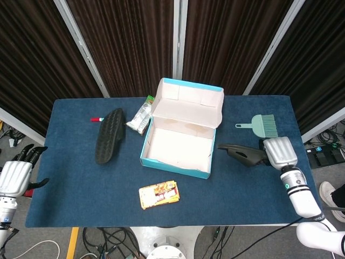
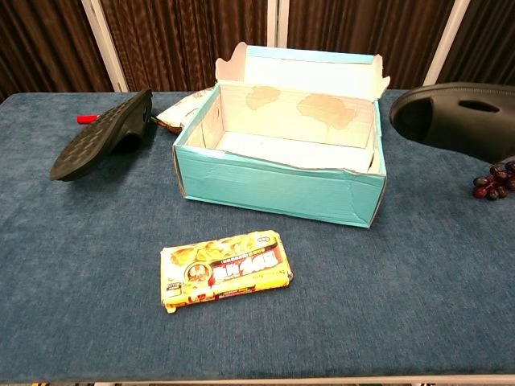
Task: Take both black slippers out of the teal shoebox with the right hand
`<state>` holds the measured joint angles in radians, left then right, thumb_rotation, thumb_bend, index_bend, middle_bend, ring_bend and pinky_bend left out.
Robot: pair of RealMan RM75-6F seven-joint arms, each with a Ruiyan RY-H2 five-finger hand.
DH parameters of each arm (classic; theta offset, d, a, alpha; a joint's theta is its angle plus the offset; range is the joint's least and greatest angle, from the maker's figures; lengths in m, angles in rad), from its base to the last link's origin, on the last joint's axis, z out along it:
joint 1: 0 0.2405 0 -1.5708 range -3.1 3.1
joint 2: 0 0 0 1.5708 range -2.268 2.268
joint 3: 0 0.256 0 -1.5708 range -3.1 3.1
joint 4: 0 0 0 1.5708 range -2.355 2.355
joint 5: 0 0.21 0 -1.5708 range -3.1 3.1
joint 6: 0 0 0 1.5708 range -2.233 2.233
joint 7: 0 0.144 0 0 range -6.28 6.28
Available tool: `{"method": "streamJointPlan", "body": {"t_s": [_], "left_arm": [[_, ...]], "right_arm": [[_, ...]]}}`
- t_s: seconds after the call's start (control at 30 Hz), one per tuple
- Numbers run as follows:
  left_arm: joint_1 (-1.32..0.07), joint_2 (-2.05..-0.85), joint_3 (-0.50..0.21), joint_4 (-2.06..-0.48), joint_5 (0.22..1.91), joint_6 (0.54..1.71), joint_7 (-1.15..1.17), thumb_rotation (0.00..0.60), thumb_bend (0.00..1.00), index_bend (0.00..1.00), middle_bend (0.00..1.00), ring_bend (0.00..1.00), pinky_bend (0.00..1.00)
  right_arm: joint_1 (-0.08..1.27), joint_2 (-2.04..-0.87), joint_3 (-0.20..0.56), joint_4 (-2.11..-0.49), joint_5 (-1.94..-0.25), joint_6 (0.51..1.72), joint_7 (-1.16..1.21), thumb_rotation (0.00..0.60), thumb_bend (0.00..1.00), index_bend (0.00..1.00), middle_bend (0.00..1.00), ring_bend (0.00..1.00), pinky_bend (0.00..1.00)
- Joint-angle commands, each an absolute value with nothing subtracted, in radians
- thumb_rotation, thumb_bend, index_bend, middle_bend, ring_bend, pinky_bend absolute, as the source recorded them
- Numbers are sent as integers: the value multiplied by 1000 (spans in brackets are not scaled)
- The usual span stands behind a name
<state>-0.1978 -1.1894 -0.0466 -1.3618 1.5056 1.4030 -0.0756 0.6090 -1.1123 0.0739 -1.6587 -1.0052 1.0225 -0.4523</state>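
Observation:
The teal shoebox point(image 1: 175, 165) point(image 2: 278, 189) stands open in the middle of the blue table, its inside bare. One black slipper point(image 1: 109, 135) point(image 2: 103, 133) lies sole up to the left of the box. My right hand point(image 1: 278, 151) holds the second black slipper point(image 1: 241, 154) point(image 2: 456, 115) just right of the box, above the table; the hand itself lies outside the chest view. My left hand point(image 1: 16, 174) hangs off the table's left edge, fingers apart and holding nothing.
A yellow snack pack point(image 1: 159, 194) point(image 2: 225, 269) lies in front of the box. A white packet point(image 1: 141, 116) and a red pen point(image 1: 97, 119) sit at the back left. A green brush point(image 1: 261, 125) lies at the right; dark grapes point(image 2: 495, 180) show by the slipper.

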Motion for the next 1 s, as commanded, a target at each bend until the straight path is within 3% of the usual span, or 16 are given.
{"method": "streamJointPlan", "body": {"t_s": [0.03,0.2,0.27,0.33,0.5,0.67,0.87,1.0], "left_arm": [[-198,-1189,-47,-1362,1505,1403,-75,600,109,159,193,100,365],[-199,-1185,-48,-1365,1506,1404,-75,600,109,159,193,100,365],[-200,-1184,-48,-1366,1506,1404,-74,600,110,159,193,100,365],[-200,-1184,-48,-1367,1505,1403,-73,600,110,159,193,100,365],[-201,-1184,-49,-1368,1504,1403,-71,600,109,159,193,100,365],[-203,-1183,-52,-1373,1506,1407,-69,600,110,159,193,100,365],[-206,-1182,-53,-1390,1513,1412,-55,600,109,159,193,100,365],[-208,-1173,-53,-1411,1513,1410,-39,600,109,159,193,100,365]], "right_arm": [[623,-1104,72,-1663,-968,966,-451,600,196,623,630,467,522],[656,-1090,70,-1654,-896,868,-451,600,13,306,394,208,314],[679,-1080,67,-1657,-843,831,-471,600,0,146,256,71,186],[691,-1082,75,-1660,-812,834,-477,600,0,43,152,1,94],[664,-1094,121,-1675,-870,922,-391,600,0,0,105,0,70],[591,-1115,171,-1660,-1059,1070,-190,600,0,0,100,0,68],[525,-1177,176,-1557,-1282,1257,-32,600,57,0,52,0,21],[502,-1186,168,-1528,-1320,1284,12,600,94,0,41,0,3]]}}
